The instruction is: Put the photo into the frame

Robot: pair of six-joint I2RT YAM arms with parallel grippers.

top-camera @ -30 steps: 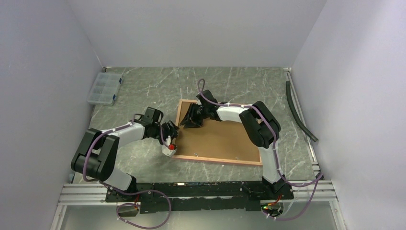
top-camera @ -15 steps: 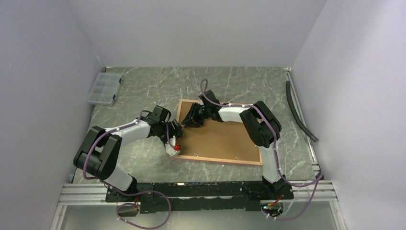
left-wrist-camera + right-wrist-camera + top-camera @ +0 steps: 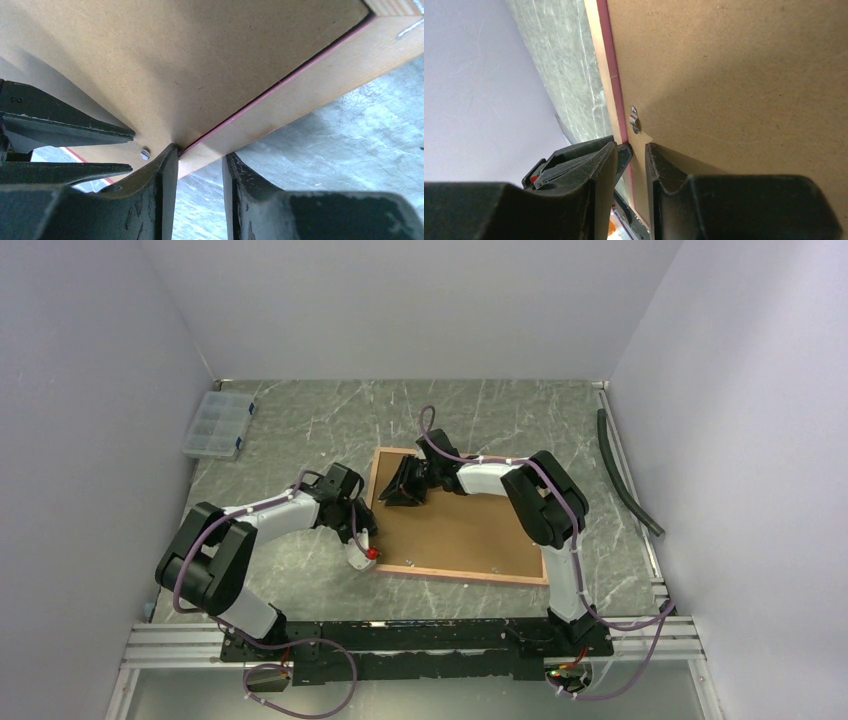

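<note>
Board [image 3: 470, 530] already fills the face-down frame [image 3: 460, 574], photo unseen, fastening likely remains; left gripper [image 3: 200, 154] straddles its edge, right gripper [image 3: 631, 147] is over the board, pinch I cannot tell

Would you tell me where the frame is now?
In the top view the frame lies centrally on the table, around the backing board, with the left jaws at its left side.
</note>
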